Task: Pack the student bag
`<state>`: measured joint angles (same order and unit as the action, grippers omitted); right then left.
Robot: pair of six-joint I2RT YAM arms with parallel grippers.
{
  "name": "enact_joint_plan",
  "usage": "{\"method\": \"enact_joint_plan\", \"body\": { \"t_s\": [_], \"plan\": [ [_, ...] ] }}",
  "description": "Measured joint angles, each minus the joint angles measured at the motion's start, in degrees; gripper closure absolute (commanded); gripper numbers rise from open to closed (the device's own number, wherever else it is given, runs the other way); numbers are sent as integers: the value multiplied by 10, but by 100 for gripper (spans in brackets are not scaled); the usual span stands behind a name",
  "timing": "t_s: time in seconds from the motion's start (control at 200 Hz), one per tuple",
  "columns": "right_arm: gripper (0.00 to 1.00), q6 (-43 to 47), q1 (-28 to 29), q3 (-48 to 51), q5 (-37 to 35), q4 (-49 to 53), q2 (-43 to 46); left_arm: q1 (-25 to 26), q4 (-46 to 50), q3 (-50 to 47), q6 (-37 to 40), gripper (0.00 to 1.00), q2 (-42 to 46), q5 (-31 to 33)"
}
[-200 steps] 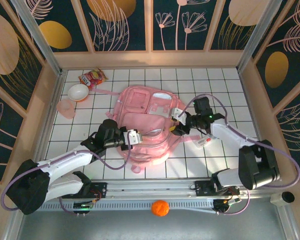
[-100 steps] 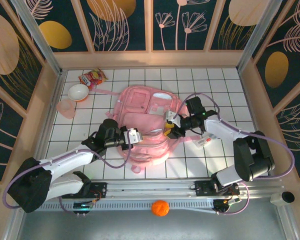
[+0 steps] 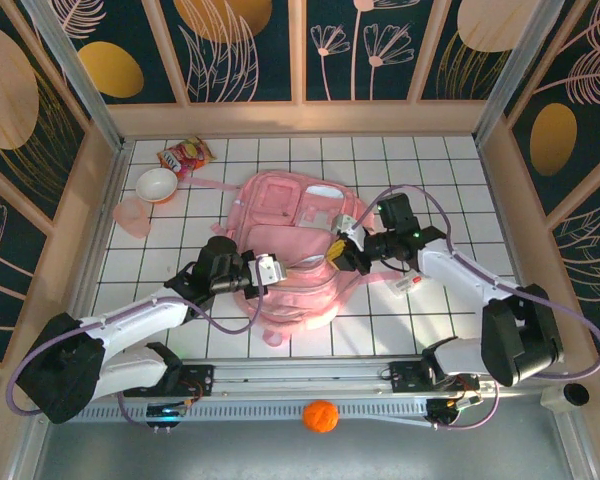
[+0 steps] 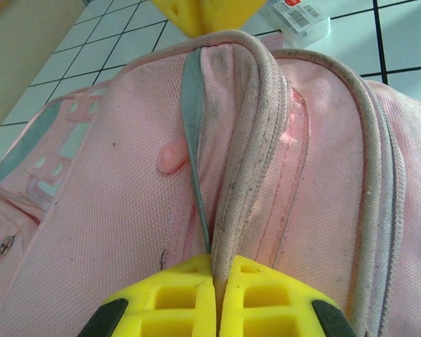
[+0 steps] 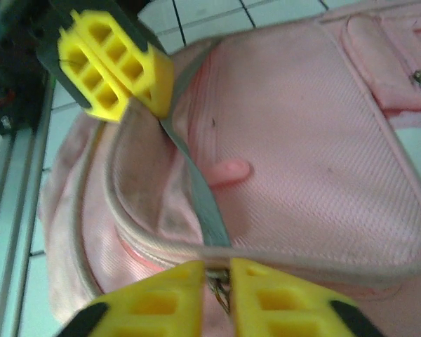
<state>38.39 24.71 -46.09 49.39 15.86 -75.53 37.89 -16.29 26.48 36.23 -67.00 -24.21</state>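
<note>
The student bag (image 3: 290, 215), a light-pink backpack, lies flat in the middle of the tiled table. My left gripper (image 3: 268, 270) is at its lower left, shut on the pocket's piped rim (image 4: 238, 175), which rises between the yellow fingers (image 4: 172, 295). Opposite it, my right gripper (image 3: 340, 250) pinches the same rim (image 5: 323, 246) from the right side, its jaws nearly together with a small metal zip piece between them. A grey-green strip (image 5: 200, 189) runs across the pocket mouth between the two grippers. In the right wrist view the left gripper's fingers (image 5: 116, 67) sit at upper left.
A white bowl (image 3: 157, 184), a pink cup (image 3: 132, 216) and a snack packet (image 3: 185, 155) lie at the back left. A small white packet with a red label (image 3: 405, 282) is right of the bag. An orange ball (image 3: 320, 415) rests beyond the front rail. Wooden walls enclose the table.
My right gripper has reached the bag's right side and its jaws have closed from half open onto the pocket rim. The left gripper keeps its hold, unmoved.
</note>
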Motion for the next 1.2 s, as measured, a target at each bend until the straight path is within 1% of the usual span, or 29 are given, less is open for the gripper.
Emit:
{"method": "enact_joint_plan", "body": {
  "t_s": [0.085, 0.165, 0.205, 0.24, 0.28, 0.3, 0.325, 0.39, 0.49, 0.561, 0.676, 0.771, 0.841, 0.926, 1.101, 1.196],
  "plan": [
    [99, -21, 5, 2, 5, -9, 13, 0, 2, 11, -11, 100, -5, 6],
    [100, -46, 11, 7, 6, -16, 27, 0, 2, 21, -28, 100, -8, 15],
    [99, -55, 14, 13, 6, -21, 36, 0, 2, 24, -34, 100, -8, 18],
    [95, -60, 17, 18, 5, -24, 44, 0, 2, 26, -36, 100, -8, 20],
    [83, -64, 18, 24, 1, -26, 53, 0, 2, 27, -38, 100, -8, 21],
    [74, -70, 17, 27, -1, -27, 57, 0, 3, 27, -37, 100, -8, 22],
    [69, -73, 16, 31, -5, -29, 62, 0, 4, 27, -37, 100, -8, 22],
    [66, -76, 6, 43, -15, -37, 71, 0, 7, 27, -33, 100, -6, 21],
    [56, -73, -35, 57, -18, -49, 73, 0, 11, 26, -26, 100, 2, 22],
    [53, -63, -54, 59, -24, -54, 67, 0, 12, 26, -23, 100, 5, 22],
    [48, -39, -52, 59, -21, -60, 46, 0, 12, 26, -22, 100, 5, 21],
    [48, -22, -45, 58, -16, -64, 25, 0, 12, 26, -19, 100, 5, 21],
    [49, -12, -40, 53, -11, -67, 10, 0, 12, 26, -18, 100, 5, 20],
    [55, -6, -38, 45, -1, -71, -5, 0, 12, 26, -18, 100, 5, 19],
    [82, 8, -36, 39, 8, -75, -19, 0, 12, 26, -21, 100, 5, 20],
    [95, 6, -34, 38, 16, -65, -19, 0, 11, 26, -32, 100, 2, 24]
  ]
}}
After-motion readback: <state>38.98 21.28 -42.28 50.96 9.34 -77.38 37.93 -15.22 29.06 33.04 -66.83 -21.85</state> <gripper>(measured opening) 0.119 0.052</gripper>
